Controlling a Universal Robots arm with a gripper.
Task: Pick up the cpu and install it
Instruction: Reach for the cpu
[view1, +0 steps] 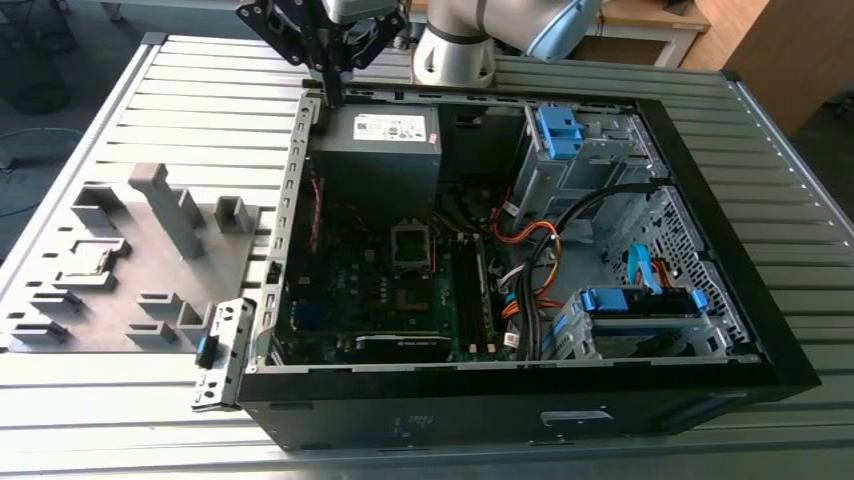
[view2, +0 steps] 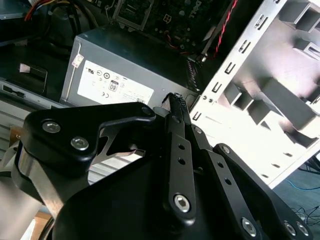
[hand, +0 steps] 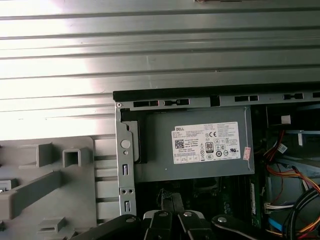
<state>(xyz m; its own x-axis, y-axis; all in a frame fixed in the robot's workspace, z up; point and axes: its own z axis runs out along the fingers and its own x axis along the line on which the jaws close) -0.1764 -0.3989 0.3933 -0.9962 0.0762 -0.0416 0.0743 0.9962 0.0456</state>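
Observation:
A small flat grey square, apparently the cpu (view1: 94, 262), lies in a recess of the grey holder tray (view1: 134, 300) at the exterior view's left. The motherboard's square socket (view1: 411, 246) sits in the middle of the open computer case (view1: 534, 400). My gripper (view1: 330, 97) hangs over the case's far corner on the tray side, well away from the cpu. Its black fingers are pressed together in both wrist views, gripper (view2: 175, 100) and gripper (hand: 172, 199), with nothing visible between them.
A grey power supply with a white label (hand: 200, 150) lies just under the fingers inside the case. Orange and black cables (view1: 534, 250) and blue drive bays (view1: 641, 300) fill the case's other side. The slatted metal table (view1: 120, 110) surrounds everything.

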